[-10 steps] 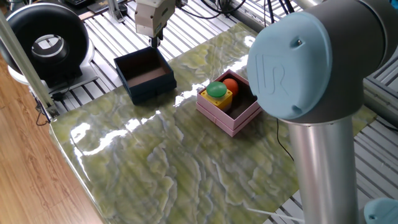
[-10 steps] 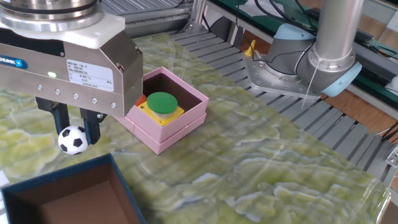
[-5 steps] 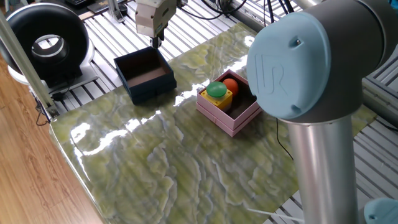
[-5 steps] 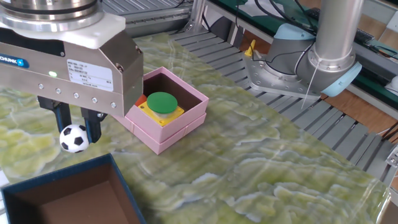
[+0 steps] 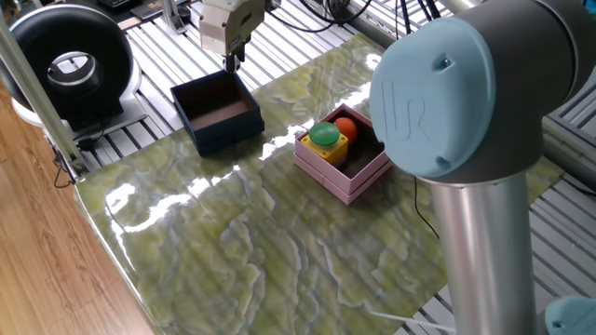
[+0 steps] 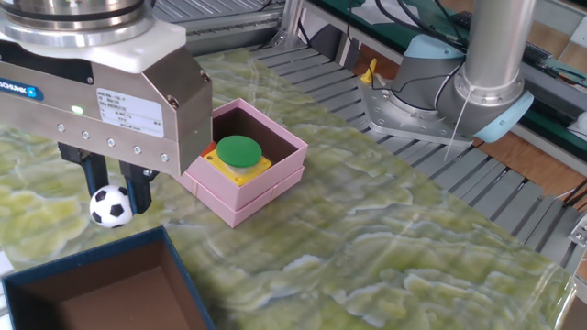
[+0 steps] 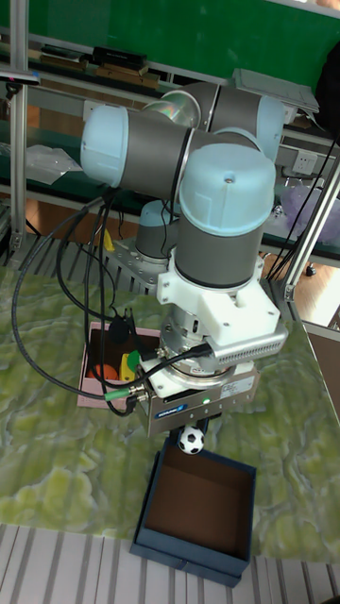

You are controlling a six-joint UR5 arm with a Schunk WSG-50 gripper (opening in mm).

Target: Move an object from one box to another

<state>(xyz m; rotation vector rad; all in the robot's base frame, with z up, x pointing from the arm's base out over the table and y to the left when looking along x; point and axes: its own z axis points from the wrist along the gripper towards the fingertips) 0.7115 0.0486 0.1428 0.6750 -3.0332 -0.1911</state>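
— Where was your pincer at that moment?

— My pincer [image 6: 112, 188] hung in the air above the far edge of the navy box [image 5: 217, 112], clear of its rim. In the other fixed view my dark fingers [image 6: 138, 190] pointed down and were pinching a small black-and-white ball [image 6: 111, 206] between them. The tall fixed view showed the ball [image 7: 192, 440] just under my wrist housing and above the open top of the navy box [image 7: 196, 514].

— Was anything left in that box?

— No. Its brownish floor showed bare in all three views.

— And the pink box?

— The pink box [image 6: 245, 194] sat apart from the navy one on the green marbled table [image 5: 279, 242], on my base's side. Inside it lay a yellow block with a green round cap [image 6: 238, 152], and an orange ball [image 5: 345, 127] sat just beside the block, towards the rear wall. From the tall fixed view I could make out only the pink box's [image 7: 90, 377] left part and some orange and green inside; cables and my own arm hid the rest.

— Was the ball touching either box?

— It was not. It hung free, gripped only by my fingers, nearer the navy box than the pink one.
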